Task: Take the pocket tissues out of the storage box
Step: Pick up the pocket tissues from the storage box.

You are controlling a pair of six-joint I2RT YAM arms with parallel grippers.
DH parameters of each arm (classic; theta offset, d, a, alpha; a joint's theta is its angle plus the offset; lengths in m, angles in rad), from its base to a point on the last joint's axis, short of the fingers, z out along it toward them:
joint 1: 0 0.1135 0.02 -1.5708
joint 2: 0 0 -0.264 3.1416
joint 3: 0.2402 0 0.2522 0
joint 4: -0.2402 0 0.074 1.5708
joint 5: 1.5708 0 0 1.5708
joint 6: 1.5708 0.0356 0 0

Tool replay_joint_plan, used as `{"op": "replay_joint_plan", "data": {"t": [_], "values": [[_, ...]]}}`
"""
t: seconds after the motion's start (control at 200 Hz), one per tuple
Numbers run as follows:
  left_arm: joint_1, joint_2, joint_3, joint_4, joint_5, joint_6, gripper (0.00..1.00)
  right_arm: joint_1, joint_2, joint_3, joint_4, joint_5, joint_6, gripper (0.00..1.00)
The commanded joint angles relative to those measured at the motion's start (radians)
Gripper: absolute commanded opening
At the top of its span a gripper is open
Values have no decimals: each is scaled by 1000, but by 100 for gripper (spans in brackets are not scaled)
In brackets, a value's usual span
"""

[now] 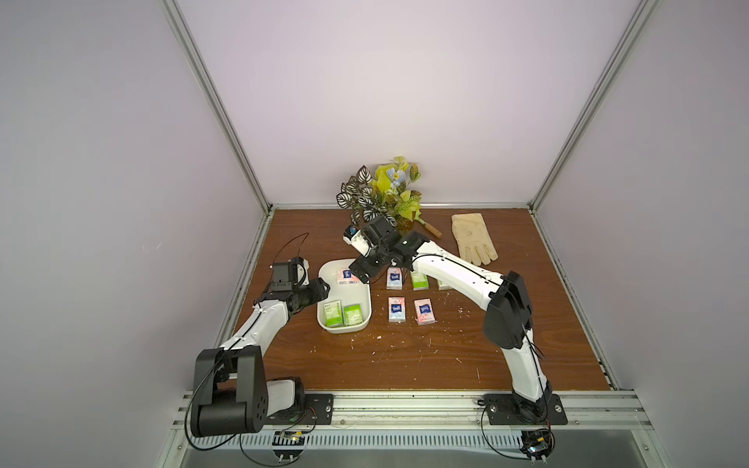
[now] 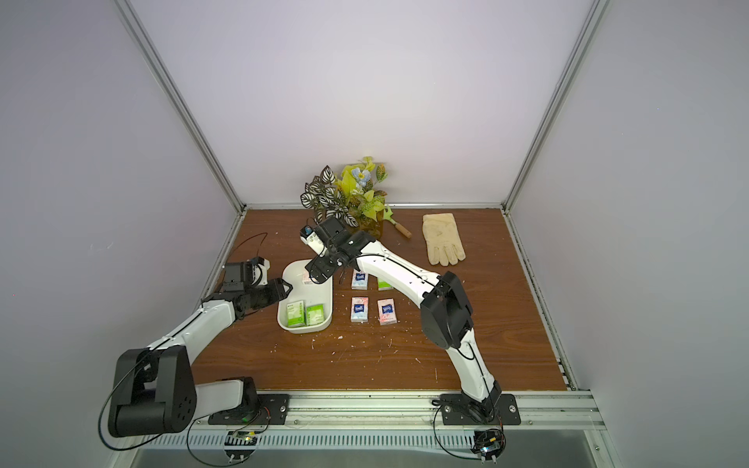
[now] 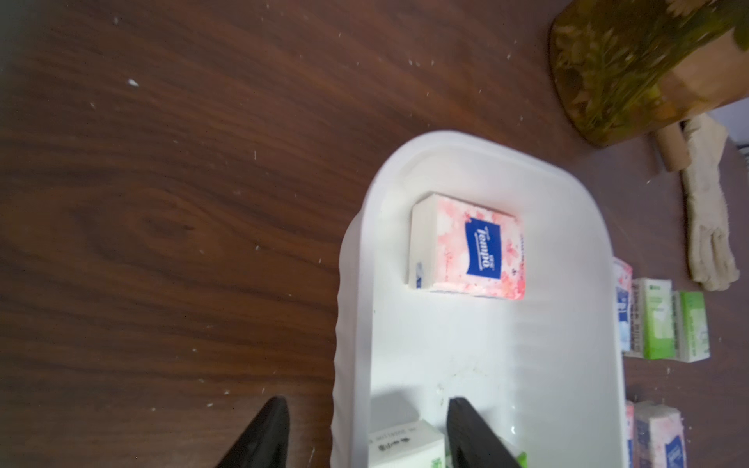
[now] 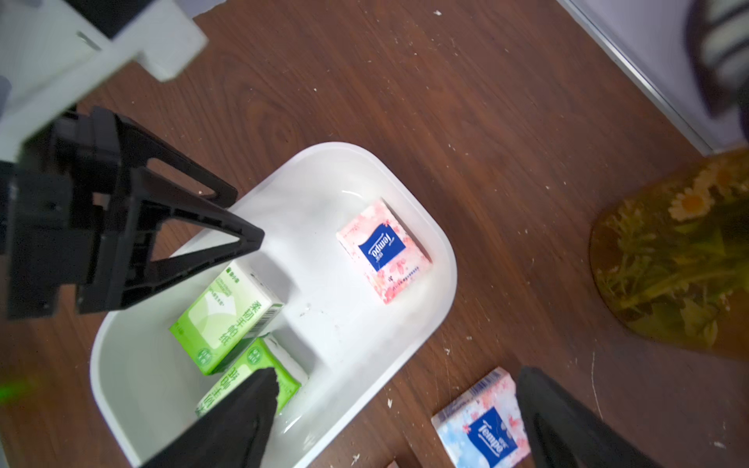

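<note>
The storage box (image 1: 344, 329) (image 2: 304, 330) is a white oblong tub left of the table's centre. The pocket tissues in it are one pink packet (image 3: 466, 247) (image 4: 383, 251) at the far end and two green ones (image 1: 333, 314) (image 1: 352, 315) at the near end. Several more packets (image 1: 394, 278) (image 1: 425, 312) lie on the table to the right of the box. My left gripper (image 3: 364, 405) (image 1: 324, 289) stands open astride the box's left wall (image 3: 352, 324), one finger outside and one inside beside a green packet. My right gripper (image 4: 399, 405) (image 1: 360, 271) hangs open above the box's far right rim.
An amber pot with a leafy plant (image 1: 385, 198) stands at the back, just behind my right wrist. A wooden-handled tool (image 1: 431, 229) and a cream glove (image 1: 474, 239) lie to the plant's right. Aluminium frame rails edge the brown table on all sides.
</note>
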Motion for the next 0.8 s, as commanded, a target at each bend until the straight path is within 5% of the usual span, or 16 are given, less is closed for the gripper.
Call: {"op": "replay_joint_plan", "data": {"t": [0.0, 0.39, 0.796], "values": [[14, 34, 42, -41, 22, 28, 51, 13, 60, 128, -89, -36, -88, 99], [14, 68, 67, -69, 11, 61, 18, 17, 259, 344, -159, -131, -275, 89], [11, 83, 96, -122, 5, 112, 0, 15, 378, 427, -182, -86, -426, 89]]}}
